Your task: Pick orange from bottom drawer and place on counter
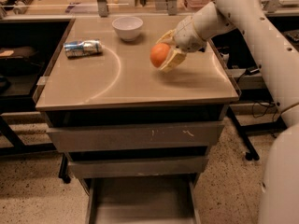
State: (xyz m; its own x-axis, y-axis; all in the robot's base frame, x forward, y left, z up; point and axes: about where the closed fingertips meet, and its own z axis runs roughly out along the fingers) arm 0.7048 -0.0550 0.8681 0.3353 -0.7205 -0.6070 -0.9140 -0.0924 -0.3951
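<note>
The orange is held in my gripper, whose pale fingers close around it from the right. It hangs just above the right-middle of the beige counter. My white arm reaches in from the upper right. The bottom drawer is pulled open at the foot of the cabinet, and its grey floor shows nothing on it.
A white bowl stands at the back of the counter. A crushed silver and blue can lies at the back left. Two shut grey drawer fronts sit above the open one. Dark benches flank the cabinet.
</note>
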